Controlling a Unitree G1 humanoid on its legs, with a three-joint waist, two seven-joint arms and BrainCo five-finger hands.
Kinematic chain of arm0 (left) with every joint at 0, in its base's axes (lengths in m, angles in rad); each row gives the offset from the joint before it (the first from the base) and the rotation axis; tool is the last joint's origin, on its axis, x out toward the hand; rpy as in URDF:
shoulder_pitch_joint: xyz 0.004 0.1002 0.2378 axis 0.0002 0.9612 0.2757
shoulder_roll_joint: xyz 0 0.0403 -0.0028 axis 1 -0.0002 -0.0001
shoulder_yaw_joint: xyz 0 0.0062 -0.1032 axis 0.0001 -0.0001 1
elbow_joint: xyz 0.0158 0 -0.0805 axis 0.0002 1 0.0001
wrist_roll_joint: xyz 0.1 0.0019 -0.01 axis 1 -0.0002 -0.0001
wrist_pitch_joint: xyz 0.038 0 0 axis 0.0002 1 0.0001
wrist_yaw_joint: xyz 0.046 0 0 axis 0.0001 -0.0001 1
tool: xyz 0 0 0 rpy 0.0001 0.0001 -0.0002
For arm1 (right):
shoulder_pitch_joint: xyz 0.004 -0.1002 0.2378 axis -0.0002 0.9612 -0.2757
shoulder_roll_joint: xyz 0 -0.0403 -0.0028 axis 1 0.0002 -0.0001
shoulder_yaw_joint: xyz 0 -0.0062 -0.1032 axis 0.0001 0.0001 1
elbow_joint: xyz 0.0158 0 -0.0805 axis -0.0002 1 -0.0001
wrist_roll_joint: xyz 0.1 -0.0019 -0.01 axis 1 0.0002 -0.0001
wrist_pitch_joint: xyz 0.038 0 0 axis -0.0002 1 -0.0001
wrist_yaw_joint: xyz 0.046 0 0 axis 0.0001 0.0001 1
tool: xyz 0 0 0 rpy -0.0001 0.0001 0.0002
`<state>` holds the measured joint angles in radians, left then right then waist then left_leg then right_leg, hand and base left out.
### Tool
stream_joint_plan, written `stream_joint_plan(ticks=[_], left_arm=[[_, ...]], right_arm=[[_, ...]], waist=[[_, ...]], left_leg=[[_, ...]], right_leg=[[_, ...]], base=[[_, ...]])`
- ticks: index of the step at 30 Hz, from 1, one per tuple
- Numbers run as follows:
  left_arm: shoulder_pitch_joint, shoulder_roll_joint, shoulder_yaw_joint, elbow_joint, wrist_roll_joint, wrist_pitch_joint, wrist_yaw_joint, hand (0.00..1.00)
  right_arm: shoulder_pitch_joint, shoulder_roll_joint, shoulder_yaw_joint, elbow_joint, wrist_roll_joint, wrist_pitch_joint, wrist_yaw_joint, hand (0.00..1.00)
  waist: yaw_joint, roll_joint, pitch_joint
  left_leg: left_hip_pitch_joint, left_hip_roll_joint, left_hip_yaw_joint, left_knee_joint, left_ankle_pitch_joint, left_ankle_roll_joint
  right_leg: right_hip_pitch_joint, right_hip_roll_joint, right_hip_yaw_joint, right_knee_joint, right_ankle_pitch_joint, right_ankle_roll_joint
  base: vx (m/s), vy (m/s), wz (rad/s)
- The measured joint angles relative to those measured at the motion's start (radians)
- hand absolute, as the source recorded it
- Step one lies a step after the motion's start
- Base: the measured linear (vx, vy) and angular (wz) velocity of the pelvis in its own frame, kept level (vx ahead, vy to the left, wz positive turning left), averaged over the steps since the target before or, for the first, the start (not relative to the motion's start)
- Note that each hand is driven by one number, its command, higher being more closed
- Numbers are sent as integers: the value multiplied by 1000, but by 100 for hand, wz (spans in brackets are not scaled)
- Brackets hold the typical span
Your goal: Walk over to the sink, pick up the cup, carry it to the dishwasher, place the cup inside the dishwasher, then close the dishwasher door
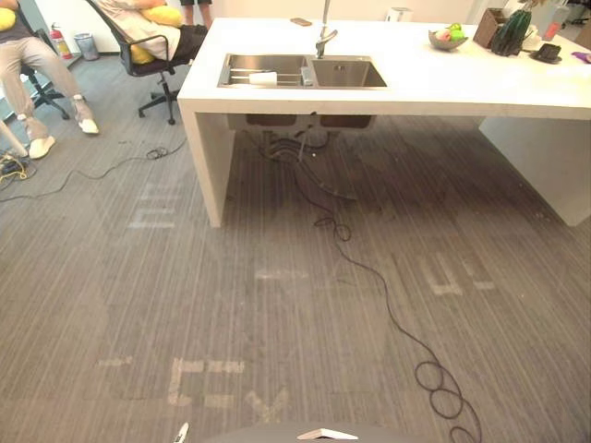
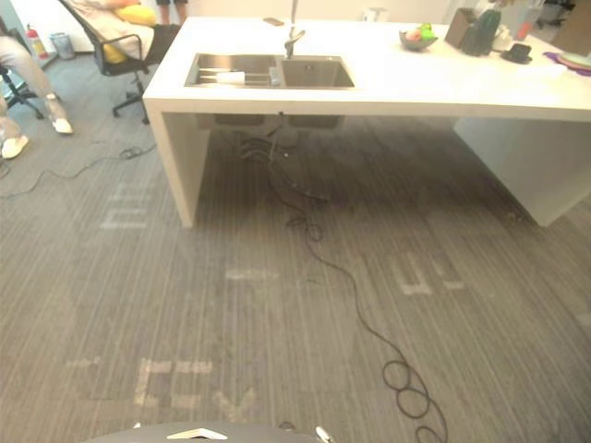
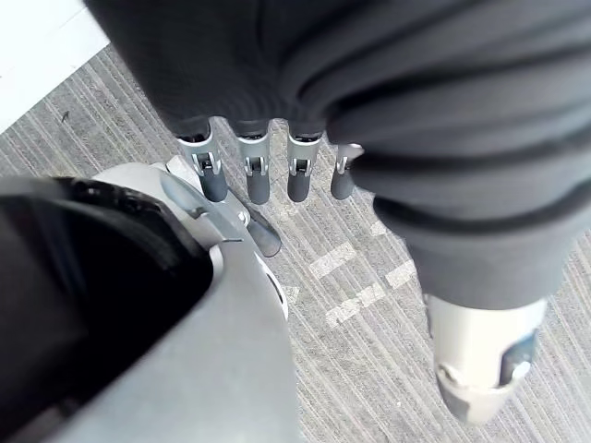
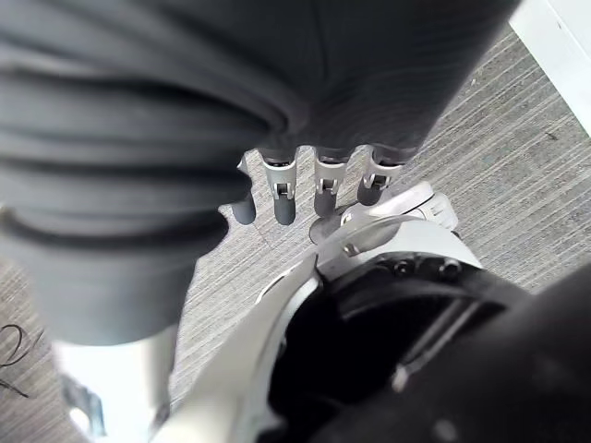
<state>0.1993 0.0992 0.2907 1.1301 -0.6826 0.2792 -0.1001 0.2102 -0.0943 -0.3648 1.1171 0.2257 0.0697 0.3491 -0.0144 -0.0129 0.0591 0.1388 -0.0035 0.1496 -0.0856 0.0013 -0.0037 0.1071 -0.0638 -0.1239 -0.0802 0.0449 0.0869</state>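
So I'm at the very start of this one, standing well back from the counter (image 1: 434, 83) with open carpet floor (image 1: 277, 314) between us. My left robot hand (image 3: 257, 175) and right robot hand (image 4: 280, 198) both hang at my sides, fingers loose and pointing down at the carpet, nothing in either. Makes sense to me: nothing to grab until I've walked over, and arms tucked low probably keep me steadier on two legs.

The cup (image 1: 263, 78) is a small white thing in the left basin of the sink (image 1: 349, 74), resting on what looks like a rack. I think it's lying on its side, but it's too far off to be sure. The faucet (image 1: 323, 37) stands behind the divider between the basins, so I'd guess a reach from the front edge stays clear of it.

Other stuff: a fruit bowl (image 1: 447, 39) and some dark desk clutter (image 1: 503, 29) toward the right end of the counter, well apart from the sink. A seated person (image 1: 37, 65) and an office chair (image 1: 152, 55) with somebody in it are off to the left, near the counter's corner. The straight line ahead looks open, so mostly I need to stop short of the counter edge and not drift left toward the chairs.
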Motion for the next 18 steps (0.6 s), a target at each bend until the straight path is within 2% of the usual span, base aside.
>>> stream_joint_plan(ticks=[7, 12, 13, 18], left_arm=[[-2, -5, -9, -1, 13, -45, 7, 0], [0, -8, -9, -1, 14, -69, 25, 0], [0, -8, -9, -1, 17, -75, 32, 0], [1, -15, -8, -1, 17, -106, 53, 0]], right_arm=[[1, 1, 5, -1, -20, -23, 21, 0], [2, 3, 6, -1, -20, -23, 21, 0], [2, 4, 6, -1, -20, -24, 21, 0], [-2, 4, 6, 0, -34, -25, 21, 0]], waist=[[-1, -3, 11], [-1, -6, 11], [-3, -13, 6], [0, -15, 4]], left_leg=[[-6, -1, 10, -1, -2, -3], [-9, -4, 2, -1, -5, 3], [-12, -6, -7, -1, -5, 3], [-14, -11, -13, -1, -1, 9]], right_leg=[[-1, -2, -14, -7, -8, -12], [-1, -7, -31, -7, -8, -12], [-1, -9, -37, -7, -8, -11], [8, -16, -54, 0, -4, 1]], base=[[-96, 0, -1], [-16, 3, 2], [22, 2, 13], [77, 16, 9]])
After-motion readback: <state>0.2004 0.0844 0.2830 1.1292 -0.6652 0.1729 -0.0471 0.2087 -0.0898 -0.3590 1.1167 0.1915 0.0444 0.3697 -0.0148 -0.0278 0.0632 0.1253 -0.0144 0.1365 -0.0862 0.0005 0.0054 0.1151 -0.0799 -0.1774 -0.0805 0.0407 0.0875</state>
